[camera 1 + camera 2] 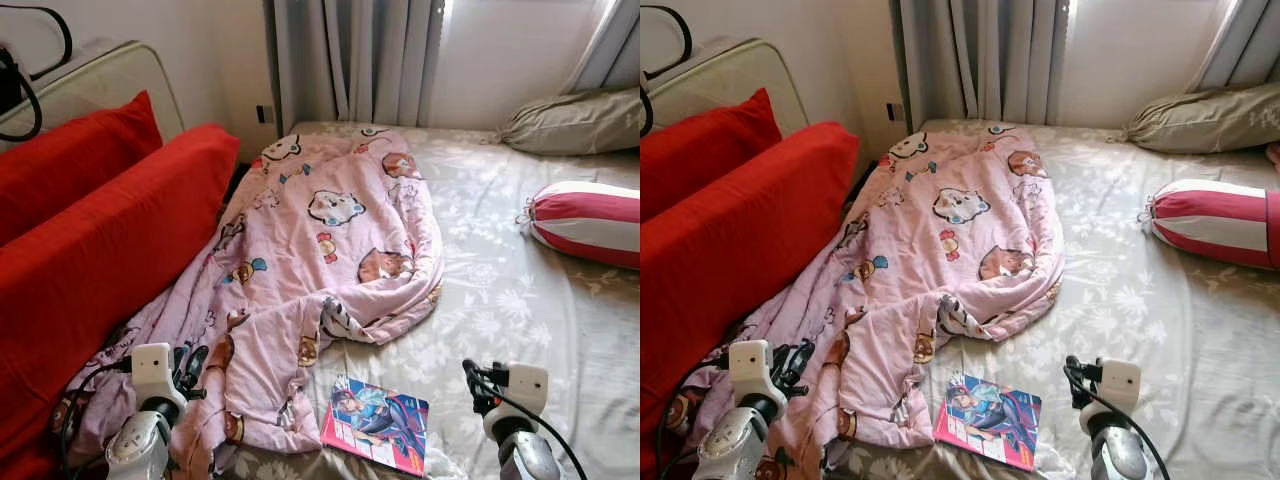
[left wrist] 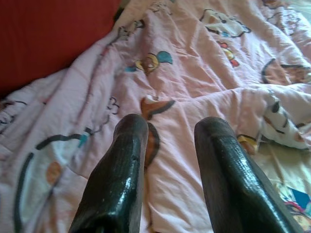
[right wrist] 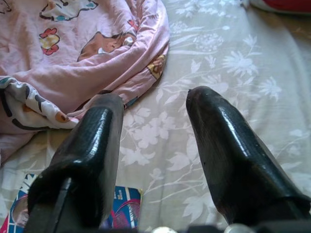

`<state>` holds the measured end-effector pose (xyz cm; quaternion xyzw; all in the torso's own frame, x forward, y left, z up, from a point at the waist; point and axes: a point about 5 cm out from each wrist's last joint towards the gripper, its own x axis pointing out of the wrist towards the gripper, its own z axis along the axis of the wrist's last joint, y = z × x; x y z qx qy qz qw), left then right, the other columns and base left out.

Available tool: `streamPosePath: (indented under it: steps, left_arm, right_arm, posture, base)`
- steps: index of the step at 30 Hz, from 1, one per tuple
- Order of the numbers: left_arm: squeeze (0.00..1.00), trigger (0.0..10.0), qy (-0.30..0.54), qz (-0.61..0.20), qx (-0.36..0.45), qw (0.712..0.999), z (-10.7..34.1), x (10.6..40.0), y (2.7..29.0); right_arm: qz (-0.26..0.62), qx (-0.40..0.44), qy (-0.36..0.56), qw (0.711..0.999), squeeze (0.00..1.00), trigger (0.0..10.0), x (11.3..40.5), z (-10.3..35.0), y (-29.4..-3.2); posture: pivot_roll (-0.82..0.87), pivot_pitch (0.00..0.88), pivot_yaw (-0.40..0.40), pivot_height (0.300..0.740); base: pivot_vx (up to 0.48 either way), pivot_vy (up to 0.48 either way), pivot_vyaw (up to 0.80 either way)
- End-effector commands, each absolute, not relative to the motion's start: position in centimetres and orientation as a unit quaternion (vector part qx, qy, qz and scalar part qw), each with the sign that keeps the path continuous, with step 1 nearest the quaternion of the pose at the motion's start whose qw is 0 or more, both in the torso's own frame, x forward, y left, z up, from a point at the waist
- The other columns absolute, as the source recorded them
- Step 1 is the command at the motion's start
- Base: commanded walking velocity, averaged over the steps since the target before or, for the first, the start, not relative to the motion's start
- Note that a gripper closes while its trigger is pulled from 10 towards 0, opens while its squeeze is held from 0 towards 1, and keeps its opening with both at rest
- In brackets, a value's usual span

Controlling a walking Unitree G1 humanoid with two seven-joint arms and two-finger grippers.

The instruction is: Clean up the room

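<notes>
bed (image 1: 500,300) not tidied. pink blanket (image 1: 320,260) lies crumpled across bed's left half, against red cushions (image 1: 110,230). book (image 1: 377,422) loose on sheet just beside blanket hem. left end effector (image 2: 167,160) over blanket, fingers apart, empty. right end effector (image 3: 155,145) over bare sheet, also apart, empty. judgement: nothing done yet; blanket & book both outstanding.

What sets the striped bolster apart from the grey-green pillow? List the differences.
The striped bolster is a rounded roll in red and white bands, gathered at one end; the grey-green pillow is flatter and plain. The bolster lies mid-bed, the pillow farther back by the curtains. Both rest on the floral sheet.
</notes>
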<state>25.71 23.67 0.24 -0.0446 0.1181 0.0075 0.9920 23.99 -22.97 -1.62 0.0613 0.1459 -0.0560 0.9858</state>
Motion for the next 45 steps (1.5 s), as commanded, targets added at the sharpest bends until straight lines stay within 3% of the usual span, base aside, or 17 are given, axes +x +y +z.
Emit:
streamPosePath:
  steps: [1,11,19,24,45]
  left_arm:
    - [0.00,10.0,0.113,0.004,-0.041,0.993,0.3,25.5,23.7]
    - [0.00,10.0,0.116,0.018,-0.052,0.992,0.1,25.2,24.1]
    - [0.00,10.0,0.118,0.027,-0.056,0.991,0.0,25.1,24.2]
    - [0.00,10.0,0.124,0.017,-0.051,0.991,0.1,25.3,24.2]
    - [0.00,10.0,0.133,0.011,-0.052,0.990,-0.3,25.2,23.5]
  right_arm:
    - [-0.059,0.057,0.134,0.988,0.00,10.0,24.3,-1.2,-23.3]
    - [-0.079,0.034,0.157,0.984,0.00,10.0,24.3,-1.3,-24.0]
    - [-0.080,0.047,0.167,0.982,0.00,10.0,23.8,-1.7,-24.1]
    - [-0.108,0.048,0.186,0.976,0.00,10.0,23.1,-2.4,-24.4]
    - [-0.079,0.039,0.206,0.975,0.00,10.0,22.8,-3.0,-23.6]
  posture:
    - [0.00,0.013,0.042,0.740]
    - [0.02,0.040,0.006,0.740]
    - [0.00,0.048,0.019,0.690]
    - [0.00,0.065,0.031,0.690]
    - [0.00,0.056,0.011,0.670]
  base:
    - [0.000,0.000,0.00]
    - [0.000,0.000,0.00]
    - [0.000,0.000,0.00]
    - [0.000,0.000,0.00]
    - [0.000,0.000,0.00]
